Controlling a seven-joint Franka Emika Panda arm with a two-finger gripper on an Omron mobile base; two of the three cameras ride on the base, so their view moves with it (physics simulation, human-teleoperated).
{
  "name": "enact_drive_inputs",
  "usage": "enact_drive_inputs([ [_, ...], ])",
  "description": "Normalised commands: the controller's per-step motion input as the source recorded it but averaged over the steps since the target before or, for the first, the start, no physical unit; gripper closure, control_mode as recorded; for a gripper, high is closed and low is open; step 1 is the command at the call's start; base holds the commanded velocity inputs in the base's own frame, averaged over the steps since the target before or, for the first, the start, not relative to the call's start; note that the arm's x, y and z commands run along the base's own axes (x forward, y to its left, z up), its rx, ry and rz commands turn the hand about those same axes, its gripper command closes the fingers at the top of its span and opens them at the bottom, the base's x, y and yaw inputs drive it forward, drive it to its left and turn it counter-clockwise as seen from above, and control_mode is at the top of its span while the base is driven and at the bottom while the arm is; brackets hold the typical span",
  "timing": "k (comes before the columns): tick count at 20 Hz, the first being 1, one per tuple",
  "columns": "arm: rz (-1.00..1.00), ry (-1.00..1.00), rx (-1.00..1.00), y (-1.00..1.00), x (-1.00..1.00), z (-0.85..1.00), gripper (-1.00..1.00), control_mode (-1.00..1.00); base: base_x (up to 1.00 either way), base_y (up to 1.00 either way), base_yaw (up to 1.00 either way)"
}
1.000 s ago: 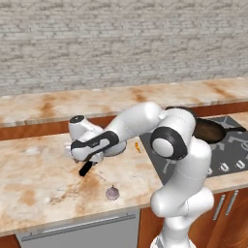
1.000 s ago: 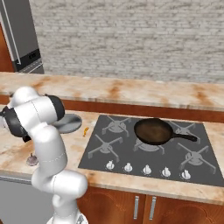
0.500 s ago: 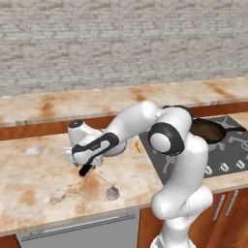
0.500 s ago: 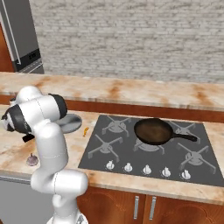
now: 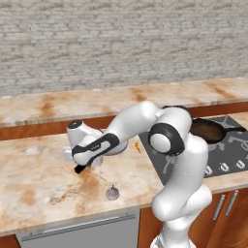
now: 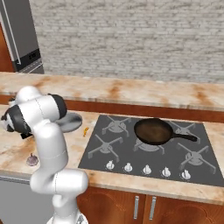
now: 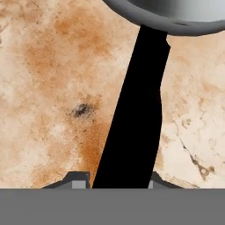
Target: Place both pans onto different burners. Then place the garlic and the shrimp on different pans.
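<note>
Marbled tan stone forms the bench [image 5: 38,179], with the dark grey cooktop [image 6: 144,151] set into it at the arm's right; the white arm reaches low to its left over the bench, well apart from the cooktop. Five grey burners [image 6: 116,126] sit in the cooktop, and the dark pan [image 6: 152,131] rests on the middle rear one, its black handle running out to the right in the right base view, toward the neighbouring grate.

The steel pan [image 6: 69,120] lies on the bench just left of the cooktop, mostly hidden behind the arm in both base views; in the hand view its grey rim [image 7: 176,17] crosses the top edge, and its black handle [image 7: 136,114] runs from the rim straight down between the fingers [image 7: 80,181], long axis across the gripper's line of sight, tilted slightly to the right at the top. The gripper [image 7: 115,182] sits low on the handle's free end, a fingertip showing at each side of it and closed up against its edges, grasping the handle.

The garlic [image 5: 112,193] stands on the bench near the front edge, apart from the pan and below the hand in the left base view; the shrimp [image 6: 85,130] lies on the bench between the steel pan and the cooktop's left edge.
</note>
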Motion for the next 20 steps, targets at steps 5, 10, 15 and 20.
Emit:
enact_drive_inputs([
  [5, -0.02, -0.09, 0.01, -0.13, -0.17, 0.53, 1.00, -1.00, 0.00, 0.00, 0.00],
  [10, -0.05, 0.00, 0.06, -0.73, -0.37, 0.39, 1.00, -1.00, 0.00, 0.00, 0.00],
  [15, -0.04, 0.00, 0.04, -0.74, -0.20, 0.17, 1.00, -1.00, 0.00, 0.00, 0.00],
  [20, 0.04, 0.00, 0.05, -0.75, -0.02, 0.10, 1.00, -1.00, 0.00, 0.00, 0.00],
])
